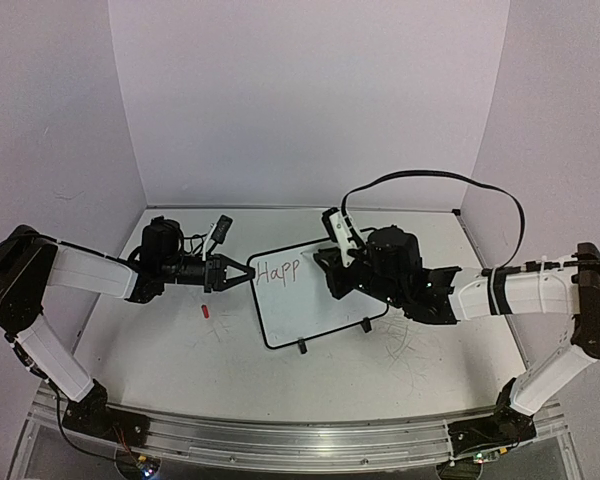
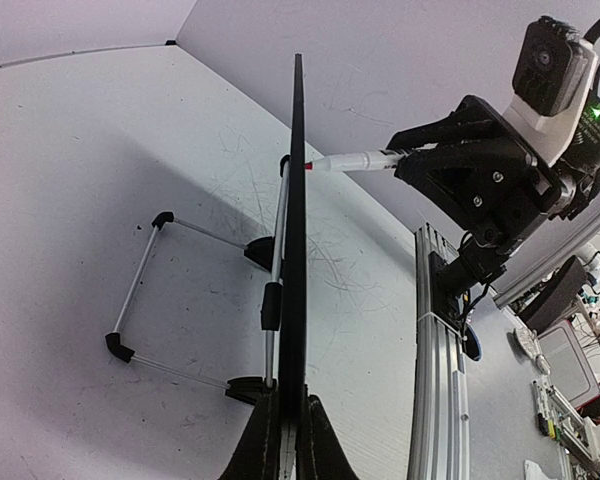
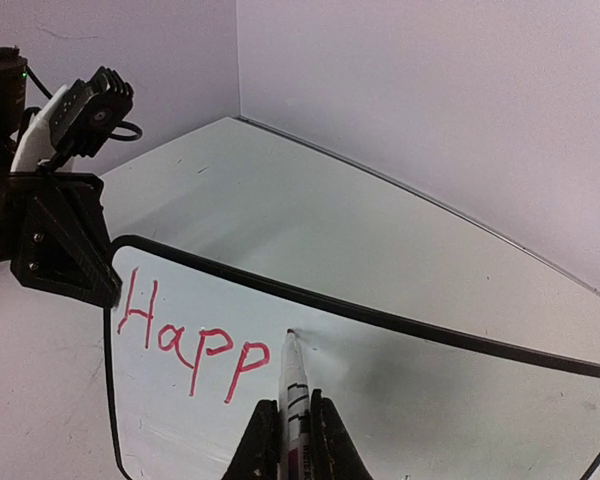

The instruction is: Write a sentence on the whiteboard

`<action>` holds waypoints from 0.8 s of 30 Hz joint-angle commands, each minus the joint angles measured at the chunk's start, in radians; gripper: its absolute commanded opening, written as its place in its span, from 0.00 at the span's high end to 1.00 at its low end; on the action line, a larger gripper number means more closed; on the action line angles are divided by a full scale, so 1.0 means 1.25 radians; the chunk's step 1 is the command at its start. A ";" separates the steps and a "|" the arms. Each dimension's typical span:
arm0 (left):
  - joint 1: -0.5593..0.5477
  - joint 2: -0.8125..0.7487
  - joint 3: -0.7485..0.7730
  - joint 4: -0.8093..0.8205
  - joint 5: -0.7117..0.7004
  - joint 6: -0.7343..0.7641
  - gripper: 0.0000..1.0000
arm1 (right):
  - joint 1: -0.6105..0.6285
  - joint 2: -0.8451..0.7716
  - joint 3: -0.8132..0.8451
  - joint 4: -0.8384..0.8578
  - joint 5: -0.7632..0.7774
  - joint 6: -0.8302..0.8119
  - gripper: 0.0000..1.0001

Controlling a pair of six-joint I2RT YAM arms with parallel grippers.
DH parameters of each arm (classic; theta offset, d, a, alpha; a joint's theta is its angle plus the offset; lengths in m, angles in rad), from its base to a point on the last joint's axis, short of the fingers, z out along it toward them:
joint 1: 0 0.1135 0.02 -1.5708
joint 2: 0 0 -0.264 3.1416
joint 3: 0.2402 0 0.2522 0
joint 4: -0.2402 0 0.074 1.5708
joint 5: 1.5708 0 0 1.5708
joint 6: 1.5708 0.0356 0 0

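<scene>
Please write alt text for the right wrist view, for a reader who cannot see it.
The right gripper holds a marker with its tip on the whiteboard, just right of red lettering reading "Happ". The left gripper clamps the board's left edge.

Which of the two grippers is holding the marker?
The right gripper: the marker sits between its fingers, tip at the whiteboard. The left gripper clamps the board's edge instead.
</scene>
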 commanded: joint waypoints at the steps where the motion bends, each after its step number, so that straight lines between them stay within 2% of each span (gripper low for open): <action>1: -0.002 -0.010 0.017 -0.017 0.021 0.013 1.00 | 0.002 -0.003 0.000 0.001 0.034 0.035 1.00; 12: -0.002 -0.012 0.020 -0.017 0.021 0.011 1.00 | 0.001 -0.039 -0.017 0.020 -0.003 0.035 1.00; 24: -0.002 -0.009 0.021 -0.019 0.023 0.012 1.00 | 0.002 -0.013 -0.019 0.015 -0.016 0.038 1.00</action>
